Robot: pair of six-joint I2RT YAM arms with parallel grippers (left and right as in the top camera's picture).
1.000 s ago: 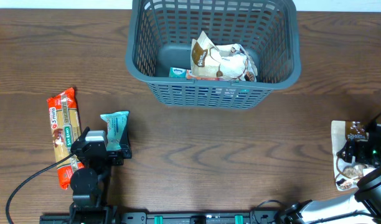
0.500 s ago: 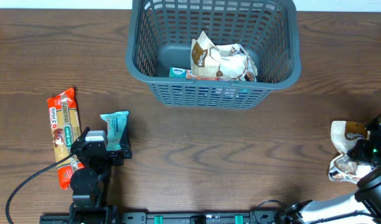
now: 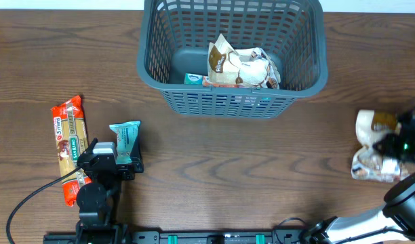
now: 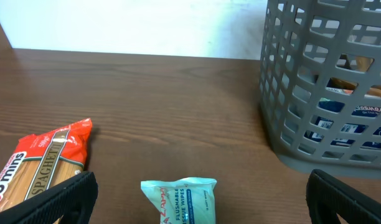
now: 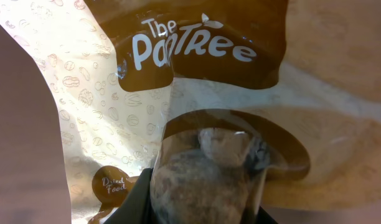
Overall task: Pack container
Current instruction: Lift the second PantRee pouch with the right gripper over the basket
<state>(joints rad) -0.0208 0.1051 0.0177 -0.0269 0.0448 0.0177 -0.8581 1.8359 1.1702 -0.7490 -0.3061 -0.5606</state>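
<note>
The dark grey lattice basket [image 3: 160, 74] stands at the far middle of the table [image 3: 228, 156], well apart from both our arms. In it we see a white and brown PanTree pouch [image 3: 238, 64] leaning toward the right wall, with a small teal packet [image 3: 194, 79] beside it on the floor.

Our left gripper [image 3: 114, 157] hovers well above the table at the near left with its fingers [image 4: 72, 193] wide apart and holding nothing. A teal flushable wipes packet [image 4: 178, 199] lies between them. A red spaghetti packet [image 3: 68, 146] lies just to the left.

Our right gripper [image 3: 396, 144] is at the right edge, with its fingers clamped on a second PanTree pouch [image 5: 197, 62]. That pouch fills the right wrist view, its clear window showing brown pieces.
</note>
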